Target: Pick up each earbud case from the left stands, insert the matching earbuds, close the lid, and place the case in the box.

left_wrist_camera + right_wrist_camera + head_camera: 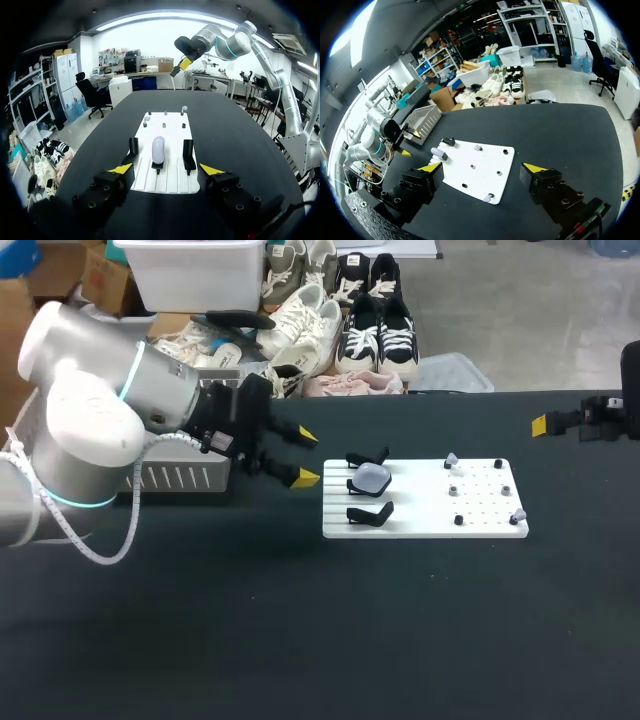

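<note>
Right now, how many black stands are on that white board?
3, in a row along the white board's left end: far stand, empty; middle stand, holding the pale case; near stand, empty.

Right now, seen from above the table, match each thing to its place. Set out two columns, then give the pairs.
Things
1. earbud case
2. left fingers
3. right fingers
4. grey box

Places
A. at the table's left, partly hidden by the left arm
B. on the middle stand of the white board
C. out past the board's right end
D. open, just off the board's stand end

Pairs: 1-B, 2-D, 3-C, 4-A
</note>
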`<act>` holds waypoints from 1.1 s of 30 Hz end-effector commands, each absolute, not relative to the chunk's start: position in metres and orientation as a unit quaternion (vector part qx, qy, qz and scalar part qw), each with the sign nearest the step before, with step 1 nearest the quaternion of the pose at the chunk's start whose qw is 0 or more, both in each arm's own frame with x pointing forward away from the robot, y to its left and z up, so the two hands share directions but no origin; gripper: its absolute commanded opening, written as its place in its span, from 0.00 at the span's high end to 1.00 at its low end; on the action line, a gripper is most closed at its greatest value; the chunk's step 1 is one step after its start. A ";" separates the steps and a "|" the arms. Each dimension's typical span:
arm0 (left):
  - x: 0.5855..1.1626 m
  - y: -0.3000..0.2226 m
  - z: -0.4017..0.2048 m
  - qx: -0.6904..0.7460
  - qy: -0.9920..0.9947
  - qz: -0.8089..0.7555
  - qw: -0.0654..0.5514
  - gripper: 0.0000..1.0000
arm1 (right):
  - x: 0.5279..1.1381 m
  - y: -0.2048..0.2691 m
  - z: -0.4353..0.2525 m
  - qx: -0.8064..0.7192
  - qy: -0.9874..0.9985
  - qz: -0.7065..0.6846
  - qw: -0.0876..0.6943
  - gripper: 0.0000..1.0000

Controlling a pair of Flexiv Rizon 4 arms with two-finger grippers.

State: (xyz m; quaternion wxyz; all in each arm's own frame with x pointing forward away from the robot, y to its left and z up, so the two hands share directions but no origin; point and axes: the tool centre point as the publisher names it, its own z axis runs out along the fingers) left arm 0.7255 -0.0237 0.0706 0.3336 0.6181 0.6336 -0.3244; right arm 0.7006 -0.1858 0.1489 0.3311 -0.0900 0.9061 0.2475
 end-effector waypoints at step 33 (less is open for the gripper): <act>0.744 -0.071 0.031 0.629 0.616 -0.356 0.313 0.31 | 0.701 -0.186 0.149 -0.091 0.906 0.248 0.330 0.00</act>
